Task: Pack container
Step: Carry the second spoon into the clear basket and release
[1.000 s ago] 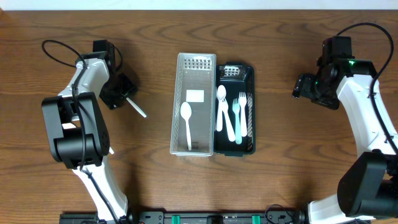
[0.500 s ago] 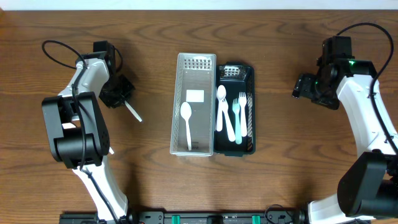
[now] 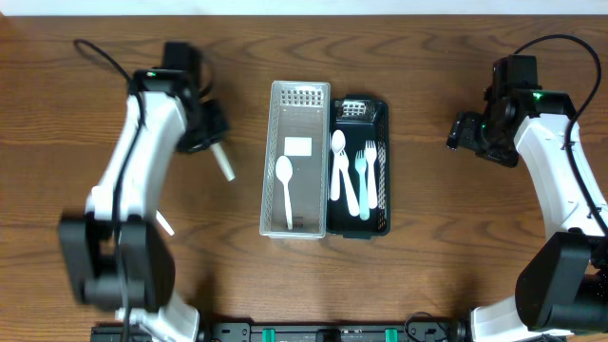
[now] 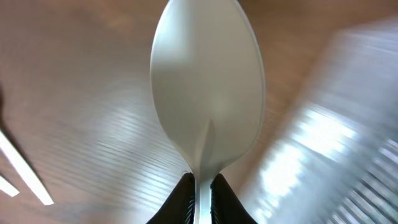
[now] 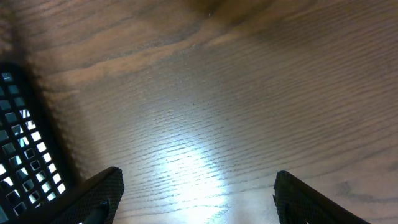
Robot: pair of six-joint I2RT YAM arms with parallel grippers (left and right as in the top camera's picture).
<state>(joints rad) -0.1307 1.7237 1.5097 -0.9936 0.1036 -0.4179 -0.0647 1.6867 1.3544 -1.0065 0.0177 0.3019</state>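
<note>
My left gripper (image 3: 211,141) is shut on the handle of a white plastic spoon (image 3: 223,161), held above the table just left of the white mesh basket (image 3: 274,123). In the left wrist view the spoon's bowl (image 4: 208,81) fills the frame, its handle pinched between the fingertips (image 4: 186,193), and the basket shows blurred at right (image 4: 329,130). The white basket holds one white spoon (image 3: 285,190). The black mesh basket (image 3: 382,114) beside it holds a white spoon and a white and a pale blue fork (image 3: 361,180). My right gripper (image 3: 461,133) is open and empty over bare wood, right of the black basket (image 5: 18,124).
A white utensil (image 3: 164,224) lies on the table at the lower left, by the left arm; it also shows in the left wrist view (image 4: 25,174). Cables loop behind both arms at the back of the table.
My left arm has swung right and toward the back with the spoon, bringing it closer to the white basket. The right arm has not moved.
</note>
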